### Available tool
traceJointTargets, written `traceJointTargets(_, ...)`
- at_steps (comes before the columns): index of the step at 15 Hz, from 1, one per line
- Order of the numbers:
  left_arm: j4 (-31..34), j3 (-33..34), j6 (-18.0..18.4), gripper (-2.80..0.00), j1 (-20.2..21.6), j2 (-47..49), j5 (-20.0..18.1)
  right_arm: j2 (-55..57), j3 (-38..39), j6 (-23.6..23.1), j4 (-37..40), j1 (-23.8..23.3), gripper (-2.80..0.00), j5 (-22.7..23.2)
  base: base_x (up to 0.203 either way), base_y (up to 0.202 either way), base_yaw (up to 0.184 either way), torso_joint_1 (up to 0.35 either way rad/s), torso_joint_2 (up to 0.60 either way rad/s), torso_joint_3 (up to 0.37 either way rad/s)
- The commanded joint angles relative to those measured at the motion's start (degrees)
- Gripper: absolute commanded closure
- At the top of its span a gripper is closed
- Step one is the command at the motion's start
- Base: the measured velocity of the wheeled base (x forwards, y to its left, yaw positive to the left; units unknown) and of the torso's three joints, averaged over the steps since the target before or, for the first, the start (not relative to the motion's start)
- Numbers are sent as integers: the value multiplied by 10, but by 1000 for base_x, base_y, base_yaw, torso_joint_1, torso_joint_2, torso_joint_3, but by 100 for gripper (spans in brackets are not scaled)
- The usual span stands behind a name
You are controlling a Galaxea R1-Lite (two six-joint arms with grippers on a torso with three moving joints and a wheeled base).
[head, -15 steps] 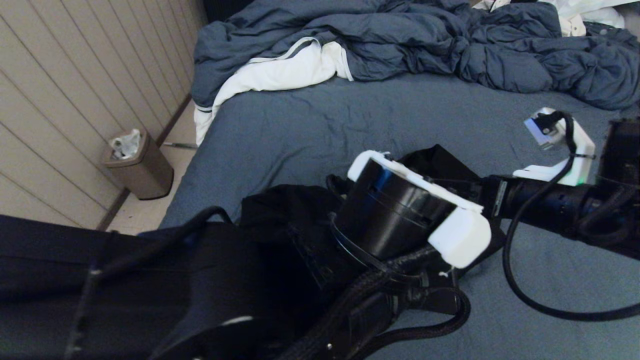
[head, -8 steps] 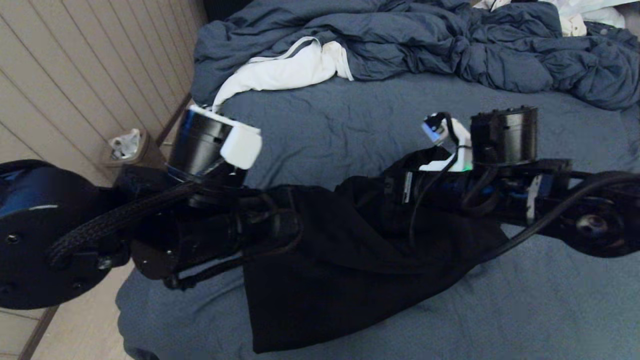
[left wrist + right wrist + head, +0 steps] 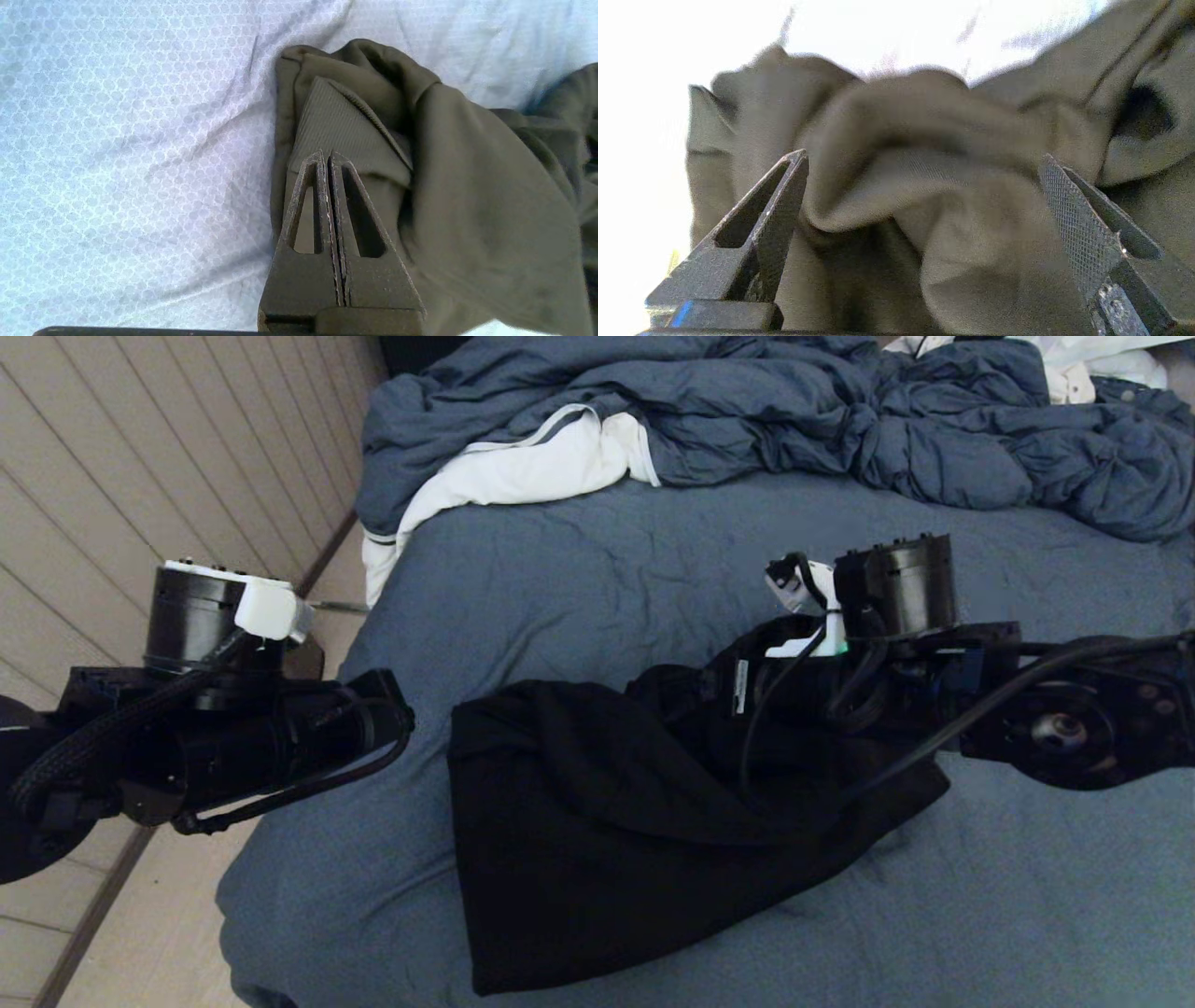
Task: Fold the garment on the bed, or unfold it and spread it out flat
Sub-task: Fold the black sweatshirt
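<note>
- We count one bed [image 3: 597, 569], a wide mattress under a slate-blue sheet creased with shallow wrinkles, filling most of the head view
- One blue-grey duvet [image 3: 840, 420] lies bunched along the far end of the bed, and one white cloth with a grey stripe [image 3: 523, 471] spills from under it over the left edge
- One garment [image 3: 597, 840], a black hooded sweatshirt, sits in a rumpled heap on the near half of the sheet, slightly left of middle; a ribbed band [image 3: 336, 135] shows in the left wrist view
- We see two black arms: the left gripper [image 3: 327, 156] hangs just left of the garment, its fingers pressed together with nothing between them
- The right gripper [image 3: 924, 196] is low over the right part of the heap, its fingers spread wide on either side of a raised fold, gripping nothing that we can make out
- Left of the bed runs a pale panelled wall [image 3: 140, 476] above a light floor [image 3: 168, 915]
</note>
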Motion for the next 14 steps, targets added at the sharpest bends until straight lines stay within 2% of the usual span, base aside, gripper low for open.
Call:
traceJointTargets(1,-9,13,-4,0,11,-16,-6,-13,-21,0,11,1,-280,0,0,0,0,0,0,0)
traceJointTargets(3,-21,26,-4,0,13,-26,-7,-20,-52,0,60,6,-280,-1,0,0,0,0,0,0)
traceJointTargets(6,-28,40,-3,0,27,-29,-5,-22,-85,-7,115,47,-280,-15,0,0,0,0,0,0)
traceJointTargets(8,-34,42,-4,0,37,-27,-7,-17,-103,-33,130,62,-280,-67,0,0,0,0,0,0)
traceJointTargets(11,-35,54,-5,0,38,-31,-7,-16,-97,-59,130,68,-280,-73,0,0,0,0,0,0)
traceJointTargets(12,-34,55,-6,0,38,-32,-7,-15,-97,-63,130,76,0,-74,0,0,0,0,0,0)
traceJointTargets(14,-35,61,-6,0,38,-35,-9,-10,-97,-66,131,87,0,-72,0,0,0,0,0,0)
